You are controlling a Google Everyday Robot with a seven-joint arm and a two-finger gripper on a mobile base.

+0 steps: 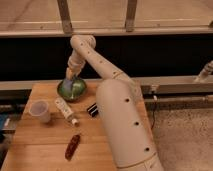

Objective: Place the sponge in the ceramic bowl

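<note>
Camera view: gripper over ceramic bowl, fingers clamped on sponge; bowl near table back edge, cup apart.

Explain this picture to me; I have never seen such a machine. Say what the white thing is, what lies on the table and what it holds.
The big white shape is a robot arm; the single camera looks down along it. Its gripper, the clamp at its tip, hangs over the green ceramic bowl on the wooden table. A pale bluish patch there looks like the sponge; whether it is gripped is unclear. Also on the table: a translucent cup, a white tube, a black block and a reddish-brown item.
</note>
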